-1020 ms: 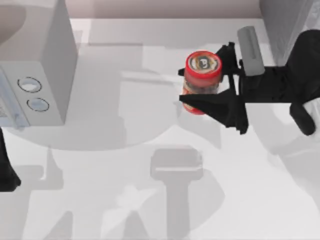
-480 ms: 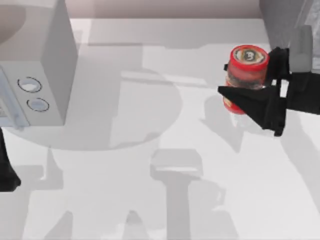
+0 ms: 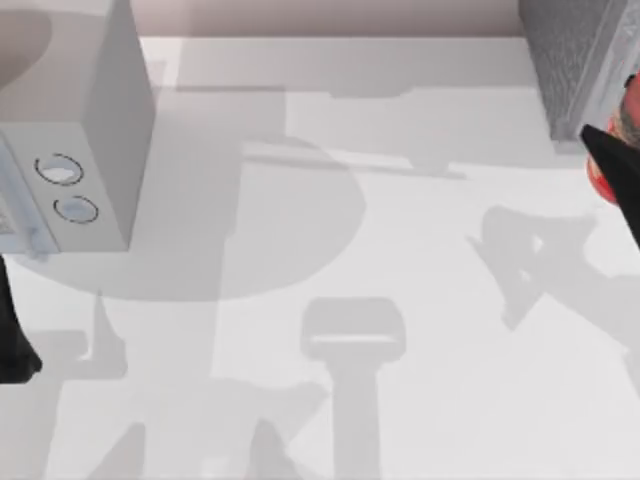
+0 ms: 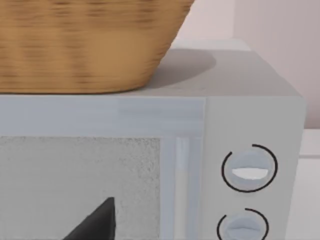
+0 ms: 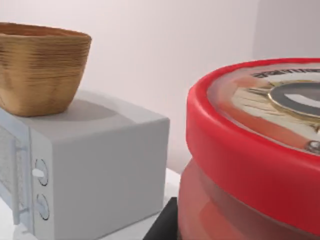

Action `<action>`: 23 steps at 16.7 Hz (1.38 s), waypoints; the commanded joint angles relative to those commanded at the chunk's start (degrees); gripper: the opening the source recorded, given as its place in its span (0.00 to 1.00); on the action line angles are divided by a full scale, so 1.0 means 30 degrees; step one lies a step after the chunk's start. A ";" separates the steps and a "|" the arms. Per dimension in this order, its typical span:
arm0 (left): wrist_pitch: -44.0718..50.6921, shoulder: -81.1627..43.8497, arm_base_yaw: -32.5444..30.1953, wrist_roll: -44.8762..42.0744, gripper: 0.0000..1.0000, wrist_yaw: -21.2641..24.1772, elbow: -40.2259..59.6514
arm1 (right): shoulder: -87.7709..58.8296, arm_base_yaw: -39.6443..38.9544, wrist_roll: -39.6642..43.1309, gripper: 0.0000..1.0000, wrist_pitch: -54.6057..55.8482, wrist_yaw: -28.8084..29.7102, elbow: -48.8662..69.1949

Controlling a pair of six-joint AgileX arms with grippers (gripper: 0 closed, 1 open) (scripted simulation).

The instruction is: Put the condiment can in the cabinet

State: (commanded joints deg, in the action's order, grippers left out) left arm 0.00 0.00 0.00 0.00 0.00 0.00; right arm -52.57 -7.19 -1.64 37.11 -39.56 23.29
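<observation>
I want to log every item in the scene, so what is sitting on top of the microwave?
A woven basket stands on the microwave; the left wrist view shows its base resting on the top panel. Its walls hide whatever may be inside.

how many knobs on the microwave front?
2. On the microwave, upper knob sits directly above lower knob, both on the panel beside the door, at the table's left side in the top view.

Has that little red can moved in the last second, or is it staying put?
Yes. The condiment can, held in the right gripper, has travelled from mid-table toward the top view's right edge, away from the microwave and up beside the grey cabinet.
</observation>
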 joint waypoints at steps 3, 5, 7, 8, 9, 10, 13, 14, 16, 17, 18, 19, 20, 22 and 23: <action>0.0000 0.0000 0.0000 0.0000 1.00 0.0000 0.0000 | 0.4259 0.0390 0.0411 0.00 -0.1656 0.2521 -0.0982; 0.0000 0.0000 0.0000 0.0000 1.00 0.0000 0.0000 | 0.7671 0.0593 0.0479 0.00 -0.3659 0.4850 -0.1947; 0.0000 0.0000 0.0000 0.0000 1.00 0.0000 0.0000 | 1.1002 0.0878 0.0471 0.00 -0.6127 0.7335 -0.3216; 0.0000 0.0000 0.0000 0.0000 1.00 0.0000 0.0000 | 1.2444 0.1067 0.0463 0.00 -0.7320 0.8518 -0.3893; 0.0000 0.0000 0.0000 0.0000 1.00 0.0000 0.0000 | 1.3718 0.1284 0.0459 0.00 -0.8463 0.9627 -0.4590; 0.0000 0.0000 0.0000 0.0000 1.00 0.0000 0.0000 | 1.4819 0.1517 0.0464 0.00 -0.9523 1.0625 -0.5340; 0.0000 0.0000 0.0000 0.0000 1.00 0.0000 0.0000 | 1.7010 0.2173 0.0518 0.00 -1.1786 1.2672 -0.7263; 0.0000 0.0000 0.0000 0.0000 1.00 0.0000 0.0000 | 1.7357 0.2317 0.0536 0.00 -1.2177 1.3016 -0.7600; 0.0000 0.0000 0.0000 0.0000 1.00 0.0000 0.0000 | 1.7524 0.2396 0.0546 0.00 -1.2372 1.3187 -0.7764; 0.0000 0.0000 0.0000 0.0000 1.00 0.0000 0.0000 | 1.7524 0.2396 0.0546 0.00 -1.2372 1.3187 -0.7764; 0.0000 0.0000 0.0000 0.0000 1.00 0.0000 0.0000 | 1.7524 0.2396 0.0546 0.00 -1.2372 1.3187 -0.7764; 0.0000 0.0000 0.0000 0.0000 1.00 0.0000 0.0000 | 1.7524 0.2396 0.0546 0.00 -1.2372 1.3187 -0.7764; 0.0000 0.0000 0.0000 0.0000 1.00 0.0000 0.0000 | 1.7439 0.2326 0.0513 0.00 -1.2344 1.3150 -0.7753; 0.0000 0.0000 0.0000 0.0000 1.00 0.0000 0.0000 | 1.7274 0.2291 0.0502 0.00 -1.2399 1.3166 -0.7561; 0.0000 0.0000 0.0000 0.0000 1.00 0.0000 0.0000 | 1.6936 0.2225 0.0483 0.00 -1.2518 1.3204 -0.7166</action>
State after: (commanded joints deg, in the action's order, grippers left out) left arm 0.00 0.00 0.00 0.00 0.00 0.00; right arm -1.76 -0.51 -0.19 -0.44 0.05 1.79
